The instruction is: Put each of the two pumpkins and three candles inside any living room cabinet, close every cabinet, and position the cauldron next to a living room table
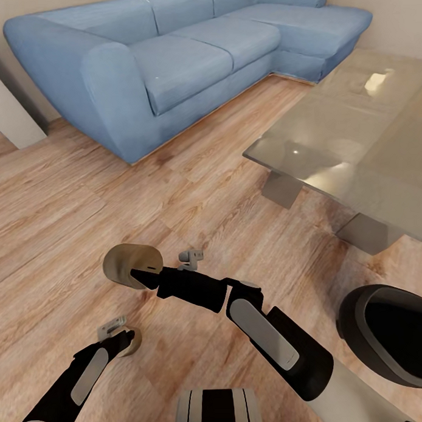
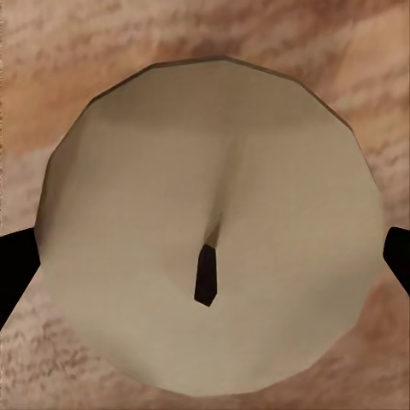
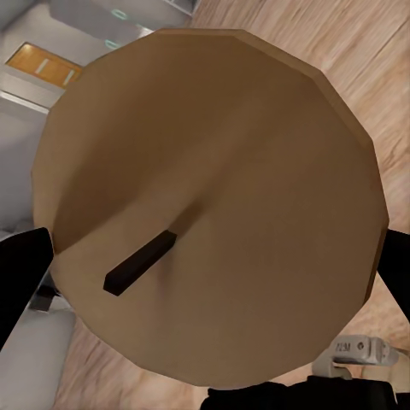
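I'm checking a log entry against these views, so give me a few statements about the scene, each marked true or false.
1. Each pincer is closed on a candle. True: the left pincer holds the pale candle, the right pincer the tan candle.
2. The cauldron stands on the table. False: it sits on the wooden floor, beside the table.
3. The sofa is blue. True.
4. A pumpkin lies on the sofa. False: its cushions show nothing on them.
5. The table has a glossy grey top. True.
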Robot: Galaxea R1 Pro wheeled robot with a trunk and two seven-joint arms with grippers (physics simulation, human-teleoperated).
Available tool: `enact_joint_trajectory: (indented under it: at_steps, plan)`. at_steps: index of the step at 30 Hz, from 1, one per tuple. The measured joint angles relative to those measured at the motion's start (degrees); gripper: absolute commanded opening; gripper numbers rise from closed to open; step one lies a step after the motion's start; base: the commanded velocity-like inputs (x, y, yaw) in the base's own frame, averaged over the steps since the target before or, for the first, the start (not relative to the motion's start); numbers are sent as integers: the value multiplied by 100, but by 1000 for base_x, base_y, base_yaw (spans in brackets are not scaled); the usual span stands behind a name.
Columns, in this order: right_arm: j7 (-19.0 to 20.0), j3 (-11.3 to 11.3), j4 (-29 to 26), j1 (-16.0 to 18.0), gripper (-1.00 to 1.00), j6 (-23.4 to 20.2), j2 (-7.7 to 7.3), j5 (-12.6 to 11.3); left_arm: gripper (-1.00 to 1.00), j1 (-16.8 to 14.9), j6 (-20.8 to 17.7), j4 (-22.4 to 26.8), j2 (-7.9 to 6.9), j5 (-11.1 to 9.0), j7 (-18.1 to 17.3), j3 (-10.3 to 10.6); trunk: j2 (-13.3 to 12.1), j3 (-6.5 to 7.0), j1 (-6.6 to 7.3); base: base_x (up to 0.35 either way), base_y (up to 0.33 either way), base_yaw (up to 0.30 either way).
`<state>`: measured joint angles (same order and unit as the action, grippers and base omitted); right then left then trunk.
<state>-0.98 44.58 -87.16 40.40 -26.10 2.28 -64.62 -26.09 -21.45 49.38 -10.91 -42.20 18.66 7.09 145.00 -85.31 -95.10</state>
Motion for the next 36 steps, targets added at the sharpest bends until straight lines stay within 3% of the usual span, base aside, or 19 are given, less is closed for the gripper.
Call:
enact_joint_trajectory:
  at_steps: [28, 36]
  plan:
    - [0, 0, 0, 0, -100, 0, 0, 0, -100, 0, 59, 0, -9, -12, -58, -40, 0, 0, 0, 0, 0, 0]
    - [0, 0, -1, 0, -100, 1, 0, -10, -100, -1, 60, 1, -9, -13, -62, -51, -10, 177, 21, 0, 0, 0]
